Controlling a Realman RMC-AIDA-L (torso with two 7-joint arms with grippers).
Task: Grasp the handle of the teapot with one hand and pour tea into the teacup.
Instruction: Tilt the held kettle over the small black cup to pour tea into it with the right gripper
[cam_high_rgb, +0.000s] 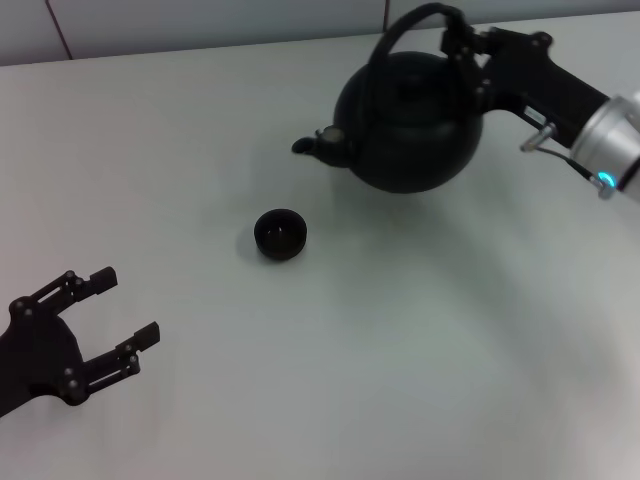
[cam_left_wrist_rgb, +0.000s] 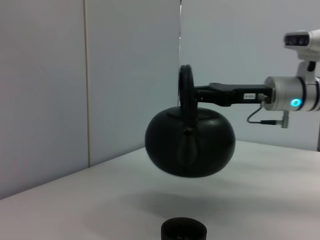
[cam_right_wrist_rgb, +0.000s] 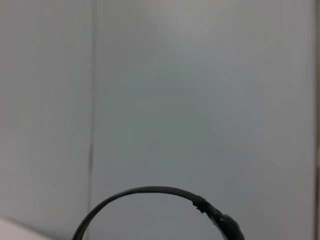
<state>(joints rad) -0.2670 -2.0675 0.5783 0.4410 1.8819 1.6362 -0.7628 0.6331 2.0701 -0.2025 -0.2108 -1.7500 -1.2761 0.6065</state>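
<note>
The round black teapot (cam_high_rgb: 410, 125) hangs in the air above the white table, its short spout (cam_high_rgb: 312, 143) pointing towards my left side. My right gripper (cam_high_rgb: 462, 45) is shut on the arched handle (cam_high_rgb: 400, 35) at the teapot's top. In the left wrist view the teapot (cam_left_wrist_rgb: 190, 145) floats clear of the table, with the handle (cam_left_wrist_rgb: 186, 90) held by the right gripper (cam_left_wrist_rgb: 200, 95). The small black teacup (cam_high_rgb: 280, 234) stands on the table below and nearer than the spout; its rim shows in the left wrist view (cam_left_wrist_rgb: 183, 229). My left gripper (cam_high_rgb: 112, 315) is open and empty at the near left. The right wrist view shows only the handle's arc (cam_right_wrist_rgb: 150, 192).
The white table (cam_high_rgb: 400, 350) stretches around the cup and teapot. A pale wall (cam_left_wrist_rgb: 100, 75) rises behind the table's far edge.
</note>
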